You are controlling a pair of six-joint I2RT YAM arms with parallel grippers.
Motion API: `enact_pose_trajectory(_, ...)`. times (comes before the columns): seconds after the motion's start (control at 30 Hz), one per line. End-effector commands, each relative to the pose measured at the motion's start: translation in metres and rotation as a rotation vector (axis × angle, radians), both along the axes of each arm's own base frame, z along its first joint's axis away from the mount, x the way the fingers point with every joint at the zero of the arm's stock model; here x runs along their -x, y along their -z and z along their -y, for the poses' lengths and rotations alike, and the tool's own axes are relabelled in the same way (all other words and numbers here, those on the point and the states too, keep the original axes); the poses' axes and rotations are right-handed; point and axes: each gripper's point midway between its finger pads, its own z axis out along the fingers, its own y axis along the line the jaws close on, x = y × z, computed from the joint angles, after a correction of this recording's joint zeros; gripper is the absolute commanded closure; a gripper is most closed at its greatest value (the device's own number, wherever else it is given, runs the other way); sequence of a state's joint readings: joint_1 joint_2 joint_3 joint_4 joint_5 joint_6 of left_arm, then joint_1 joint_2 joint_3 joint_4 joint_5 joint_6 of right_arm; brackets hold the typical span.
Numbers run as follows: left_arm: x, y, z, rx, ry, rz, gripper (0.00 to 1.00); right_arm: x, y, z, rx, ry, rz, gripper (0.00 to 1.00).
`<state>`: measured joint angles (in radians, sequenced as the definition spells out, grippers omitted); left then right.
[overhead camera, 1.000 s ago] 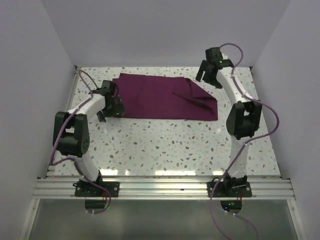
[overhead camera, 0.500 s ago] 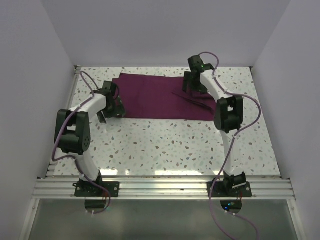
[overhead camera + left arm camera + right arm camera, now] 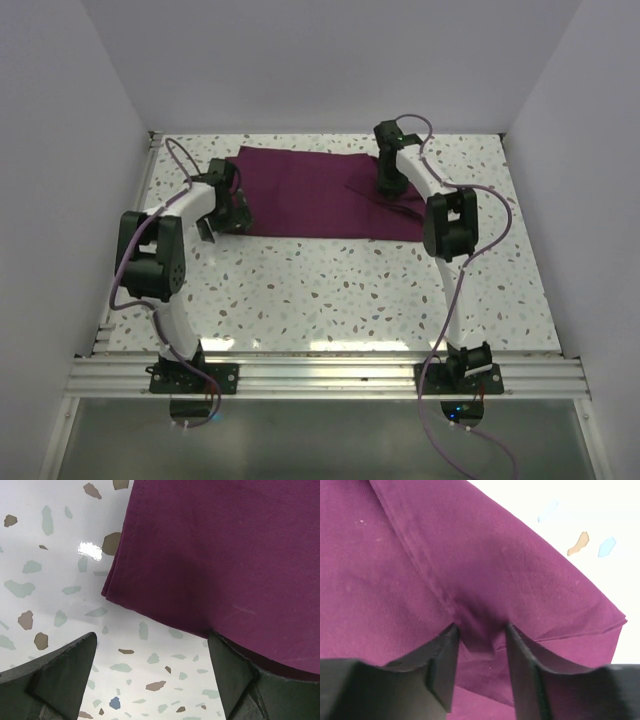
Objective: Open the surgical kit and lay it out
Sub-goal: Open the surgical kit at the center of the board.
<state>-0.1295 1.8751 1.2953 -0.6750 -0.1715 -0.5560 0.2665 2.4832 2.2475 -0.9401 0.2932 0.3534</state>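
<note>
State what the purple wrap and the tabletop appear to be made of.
The wrap: woven cloth, perhaps cotton, matte; fine twill lines, a hemmed edge and soft folds show. The tabletop: hard terrazzo-look surface, white with coloured chips, glossy; it mirrors a light. Real stone or printed laminate cannot be told.

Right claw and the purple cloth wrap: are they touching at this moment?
Touching. The right wrist view shows the right claw with both fingers pressed against a raised fold of the cloth wrap, which bunches between them.
</note>
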Motion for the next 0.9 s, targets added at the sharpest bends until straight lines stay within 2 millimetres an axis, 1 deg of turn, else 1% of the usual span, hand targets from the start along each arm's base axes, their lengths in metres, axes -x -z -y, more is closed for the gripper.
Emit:
enact_pose_trajectory(0.0,-0.013,-0.008,-0.001,-0.015,0.012,0.02,0.04,-0.006,-0.009,0.009,0.039,-0.004,0.015,0.6)
enact_pose_trajectory(0.03,-0.014,-0.007,-0.001,-0.015,0.012,0.019,0.04,-0.006,-0.008,0.01,0.039,-0.002,0.013,0.64)
enact_pose_trajectory(0.07,-0.015,-0.007,-0.001,-0.016,0.013,0.017,0.04,-0.007,-0.009,0.01,0.04,0.0,0.016,0.74)
enact_pose_trajectory(0.1,-0.017,-0.007,-0.001,-0.016,0.013,0.019,0.04,-0.01,-0.014,0.012,0.044,0.007,0.03,0.78)
enact_pose_trajectory(0.17,-0.018,-0.005,-0.001,-0.017,0.015,0.013,0.04,-0.013,-0.022,0.017,0.048,0.022,0.051,0.79)
enact_pose_trajectory(0.2,-0.021,-0.008,-0.001,-0.017,0.016,0.02,0.04,-0.017,-0.028,0.019,0.046,0.028,0.068,0.8)
enact_pose_trajectory(0.27,-0.023,-0.006,0.0,-0.017,0.016,0.014,0.04,-0.021,-0.04,0.027,0.048,0.053,0.099,0.84)
enact_pose_trajectory(0.3,-0.025,-0.007,0.0,-0.017,0.016,0.017,0.04,-0.024,-0.048,0.03,0.047,0.061,0.116,0.85)
enact_pose_trajectory(0.33,-0.025,-0.006,0.0,-0.016,0.017,0.012,0.04,-0.027,-0.055,0.038,0.051,0.079,0.135,0.85)
enact_pose_trajectory(0.4,-0.029,-0.008,0.001,-0.011,0.018,0.018,0.04,-0.034,-0.068,0.046,0.049,0.102,0.171,0.85)
enact_pose_trajectory(0.43,-0.029,-0.007,0.001,-0.012,0.018,0.012,0.04,-0.036,-0.073,0.055,0.058,0.122,0.185,0.84)
enact_pose_trajectory(0.5,-0.032,-0.009,0.002,-0.014,0.02,0.016,0.04,-0.044,-0.082,0.064,0.056,0.143,0.219,0.76)
enact_pose_trajectory(0.53,-0.033,-0.009,0.002,-0.015,0.023,0.013,0.04,-0.049,-0.084,0.074,0.065,0.163,0.236,0.73)
enact_pose_trajectory(0.57,-0.034,-0.01,0.001,-0.017,0.024,0.014,0.04,-0.052,-0.082,0.08,0.071,0.176,0.243,0.56)
enact_pose_trajectory(0.6,-0.038,-0.013,0.002,-0.018,0.025,0.023,0.04,-0.057,-0.088,0.087,0.075,0.194,0.267,0.31)
enact_pose_trajectory(0.63,-0.037,-0.013,0.001,-0.021,0.027,0.015,0.04,-0.06,-0.088,0.099,0.086,0.227,0.276,0.02)
enact_pose_trajectory(0.67,-0.041,-0.016,0.001,-0.021,0.03,0.025,0.04,-0.064,-0.094,0.107,0.104,0.249,0.298,0.01)
enact_pose_trajectory(0.73,-0.042,-0.019,0.0,-0.029,0.031,0.024,0.04,-0.068,-0.101,0.115,0.09,0.267,0.323,0.02)
enact_pose_trajectory(0.77,-0.044,-0.021,0.0,-0.03,0.03,0.029,0.04,-0.069,-0.105,0.111,0.07,0.258,0.333,0.01)
enact_pose_trajectory(0.83,-0.045,-0.022,-0.001,-0.035,0.028,0.034,0.04,-0.07,-0.12,0.103,0.022,0.234,0.366,0.02)
enact_pose_trajectory(0.87,-0.044,-0.021,-0.001,-0.037,0.026,0.032,0.04,-0.067,-0.118,0.096,-0.008,0.214,0.353,0.02)
